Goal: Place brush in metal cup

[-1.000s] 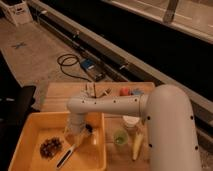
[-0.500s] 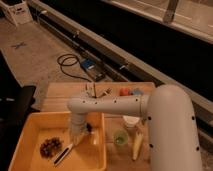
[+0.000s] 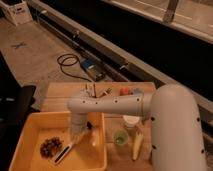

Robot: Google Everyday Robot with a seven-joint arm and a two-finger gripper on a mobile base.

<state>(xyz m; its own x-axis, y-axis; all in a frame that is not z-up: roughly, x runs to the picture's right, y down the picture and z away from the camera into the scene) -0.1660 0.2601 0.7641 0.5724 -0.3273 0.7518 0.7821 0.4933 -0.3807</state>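
Note:
The brush lies in the yellow tray [image 3: 20, 150]. A separate dark bunch, like grapes [image 3: 50, 147], is at the left, and the brush's thin dark-and-white handle [image 3: 64, 152] slants up to the right beside it. My gripper [image 3: 77, 134] hangs from the white arm down into the tray, just over the handle's upper end. Whether it touches the handle is hidden. The metal cup [image 3: 95, 137] can't be made out now.
A green translucent cup [image 3: 120, 137], a white-lidded jar [image 3: 131, 121] and a long yellow item [image 3: 137, 145] stand right of the tray. Small utensils [image 3: 91, 91] and red and blue items [image 3: 127, 92] lie at the table's back. My bulky arm [image 3: 175, 130] fills the right side.
The gripper is still over the handle. About as much of the handle's upper part shows now as before. The dark bunch has not moved.

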